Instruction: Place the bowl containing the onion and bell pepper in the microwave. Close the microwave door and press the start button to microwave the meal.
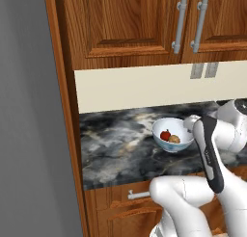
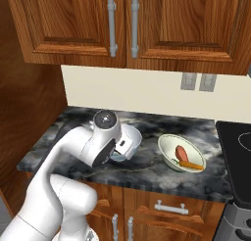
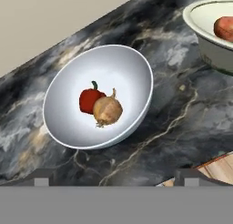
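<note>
Jaws stand wide apart and hold nothing, their two dark tips rising at the bottom of the hand view with dark marbled surface between them. Taking the bowl as the landmark, the tips sit just short of its near rim, one toward each side, without touching it. The bowl rests upright on the surface, white inside, and in its bottom lie the onion and the bell pepper, touching each other, the pepper's green stem pointing away from the jaws and the onion on the side nearer them. Beyond the bowl, in the hand view's upper right corner, a second, pale cream-green bowl stands apart from it with a reddish piece of food inside. In the left base view the bowl shows its light blue outer wall, with the pepper and onion side by side, and the white arm crosses just beside it on the right. In the right base view the arm's wrist covers most of the bowl, leaving its right part showing; the cream-green bowl sits to its right, holding orange and red pieces, and further right the black stove top begins. Above the bowl hang wooden cabinets with silver bar handles, over a cream back wall.
</note>
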You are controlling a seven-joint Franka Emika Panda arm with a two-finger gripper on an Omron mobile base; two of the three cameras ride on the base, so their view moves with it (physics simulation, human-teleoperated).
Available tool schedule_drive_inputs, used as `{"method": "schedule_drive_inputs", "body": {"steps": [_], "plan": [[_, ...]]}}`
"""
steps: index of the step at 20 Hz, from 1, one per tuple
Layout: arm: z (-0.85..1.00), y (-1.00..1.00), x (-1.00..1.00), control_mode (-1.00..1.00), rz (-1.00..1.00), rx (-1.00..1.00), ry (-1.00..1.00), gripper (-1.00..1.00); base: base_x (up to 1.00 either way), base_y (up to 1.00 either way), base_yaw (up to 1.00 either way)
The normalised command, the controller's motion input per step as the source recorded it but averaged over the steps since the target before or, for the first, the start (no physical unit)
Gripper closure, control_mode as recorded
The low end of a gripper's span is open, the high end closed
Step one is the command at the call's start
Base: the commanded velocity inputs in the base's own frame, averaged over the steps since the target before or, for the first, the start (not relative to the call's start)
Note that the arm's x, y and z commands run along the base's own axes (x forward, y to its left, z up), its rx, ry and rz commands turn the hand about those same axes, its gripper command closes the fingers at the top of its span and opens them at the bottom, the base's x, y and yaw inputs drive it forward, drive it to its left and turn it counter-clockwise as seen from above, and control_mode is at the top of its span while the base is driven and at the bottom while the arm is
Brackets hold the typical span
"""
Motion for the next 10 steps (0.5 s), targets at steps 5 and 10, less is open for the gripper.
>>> {"method": "schedule_drive_inputs", "body": {"steps": [5,10], "plan": [[-0.09,-0.16,0.00,-1.00,-0.05,0.12,0.21,-1.00,0.00,0.00,0.00],[-0.27,0.00,0.03,-1.00,0.00,0.09,0.10,-1.00,0.00,0.00,0.00]]}}
